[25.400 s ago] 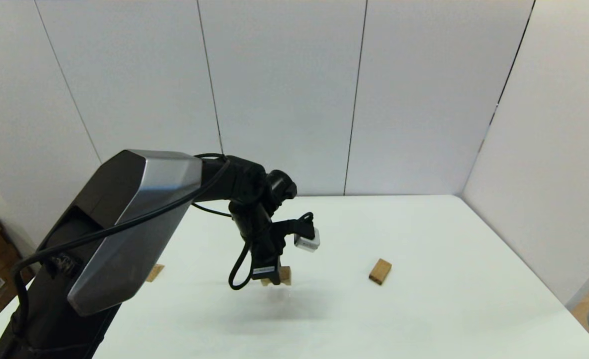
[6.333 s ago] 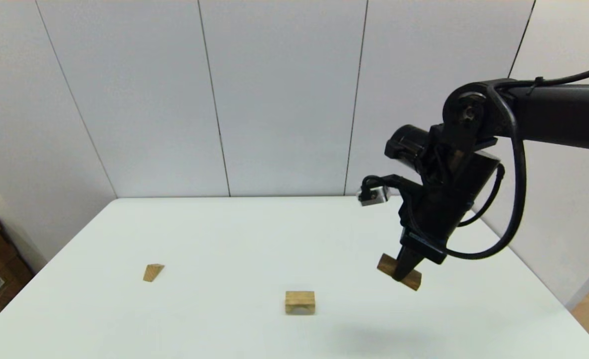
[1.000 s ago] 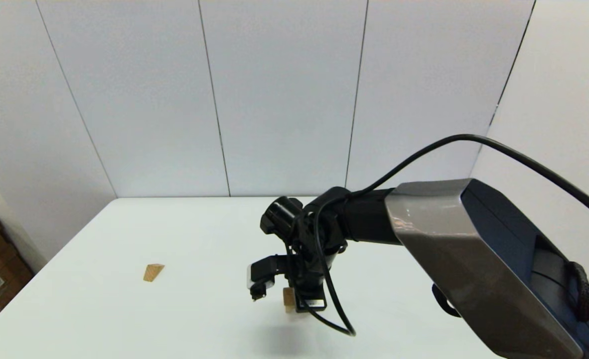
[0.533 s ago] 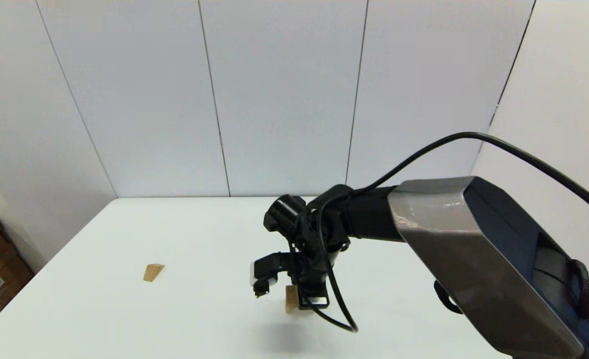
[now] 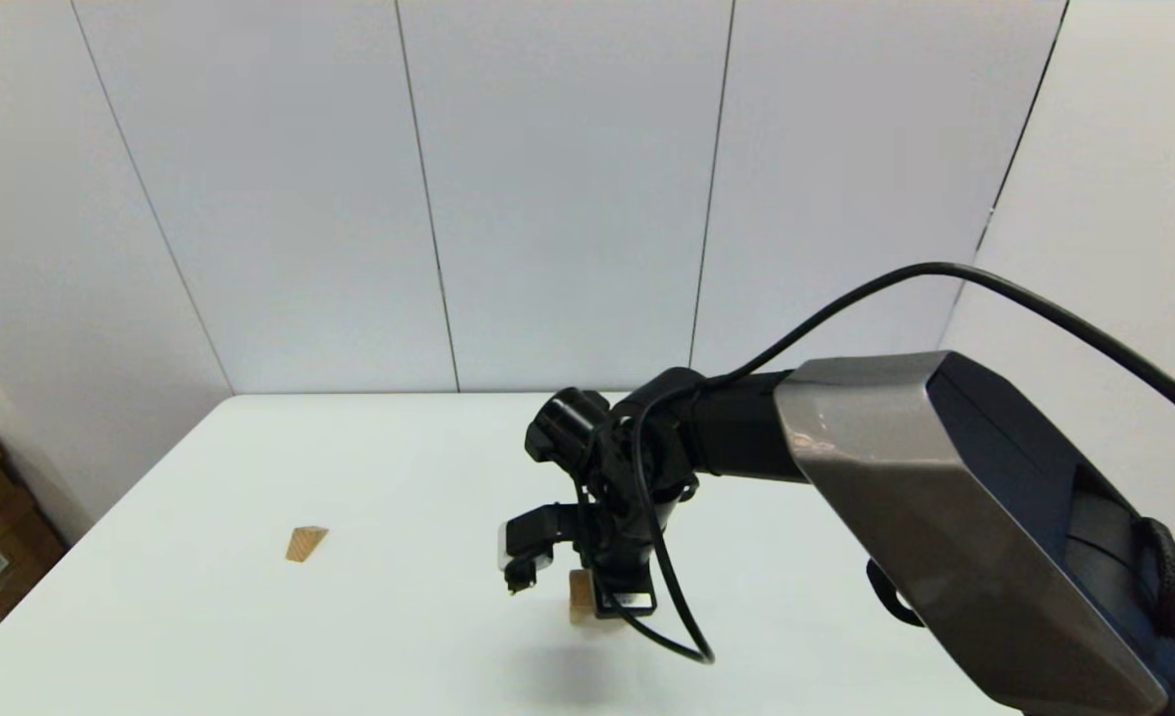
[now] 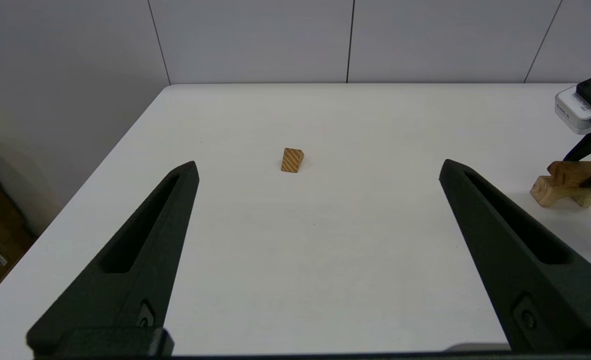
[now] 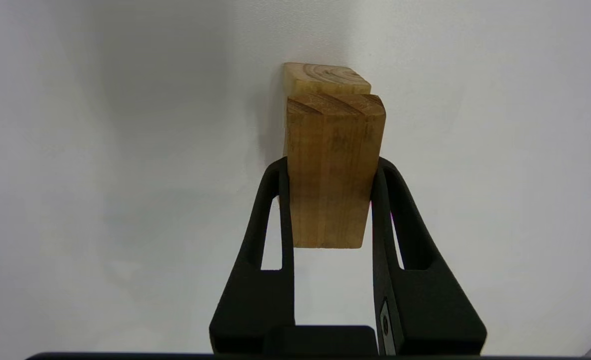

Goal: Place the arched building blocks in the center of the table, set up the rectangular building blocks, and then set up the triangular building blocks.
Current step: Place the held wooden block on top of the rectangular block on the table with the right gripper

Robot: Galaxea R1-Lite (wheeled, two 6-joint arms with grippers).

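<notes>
I see my right hand (image 7: 331, 165) pinching the light-brown flat rectangular wooden block (image 7: 331, 170) between its 2 black fingers, holding it over the light-brown arched wooden block (image 7: 325, 78), which sits on the white worktop (image 5: 369, 617) about midway between the left and right edges, nearer the front edge. Whether the 2 blocks touch I cannot tell. In the head view the right arm (image 5: 945, 497) and its cable cover most of both blocks. My left hand (image 6: 315, 200) hangs spread wide, gripping nothing, drawn back toward the front, out of the head view. The small light-brown wooden triangular wedge (image 5: 305, 543) lies alone near the left edge, well apart from the others.
</notes>
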